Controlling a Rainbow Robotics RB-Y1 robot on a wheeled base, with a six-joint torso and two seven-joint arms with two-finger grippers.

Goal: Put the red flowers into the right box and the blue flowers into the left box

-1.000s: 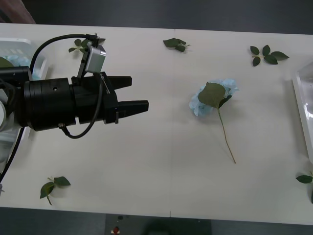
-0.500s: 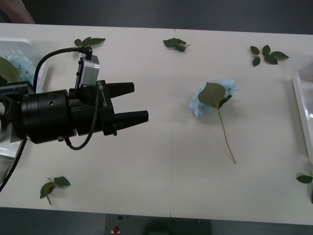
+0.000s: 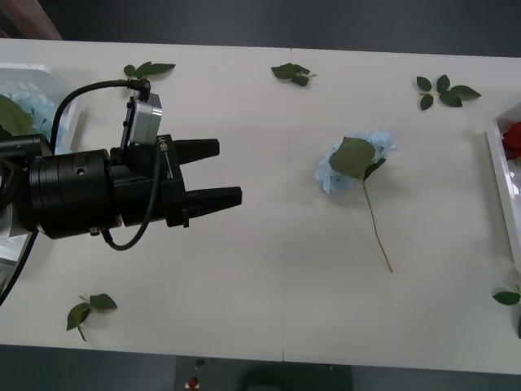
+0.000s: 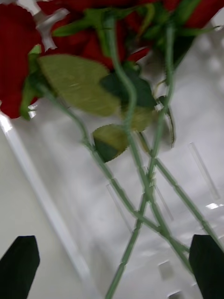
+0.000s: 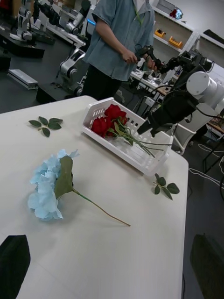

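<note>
Left gripper [image 3: 230, 173] hovers over the left half of the table [image 3: 269, 293], black fingers spread apart, nothing between them, pointing toward the table's middle. There is small white lettering on its black body, too small to read. One of the blue flowers [image 3: 352, 160] lies alone right of centre, head toward the far edge, stem trailing toward the near edge, a big green leaf across the bloom. More pale blue sits in the left box [image 3: 41, 81] at the far left corner. Over at the right edge, the right box [image 3: 498, 155] holds the red flowers [image 5: 106, 122], heads together, stems crossing along the tray. Right gripper [image 5: 145, 127] hangs just above that box's end, fingers parted and empty, its tips wide apart over the green stems. Loose leaf sprigs [image 3: 445, 90] lie scattered along the far edge and near both near corners.
</note>
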